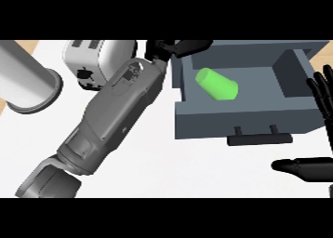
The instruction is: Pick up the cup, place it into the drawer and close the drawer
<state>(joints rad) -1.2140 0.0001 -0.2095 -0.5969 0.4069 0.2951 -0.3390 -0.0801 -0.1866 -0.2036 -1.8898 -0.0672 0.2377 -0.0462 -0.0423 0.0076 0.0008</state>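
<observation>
Left hand [175, 48]: empty, fingers loose, at drawer's [245, 118] back-left corner.
Right hand [326, 100]: open, resting right of drawer.
Cup [218, 84]: lying inside drawer.
Next, likely: step 3, push drawer's front shut.

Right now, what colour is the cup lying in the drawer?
Bright green; the cup lies in the grey-blue drawer, best seen in the head view.

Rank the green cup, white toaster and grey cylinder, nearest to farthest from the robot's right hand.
From the right hand, at the right edge:
1. Green cup, in the open drawer.
2. White toaster, upper left.
3. Grey cylinder, far left.
</observation>
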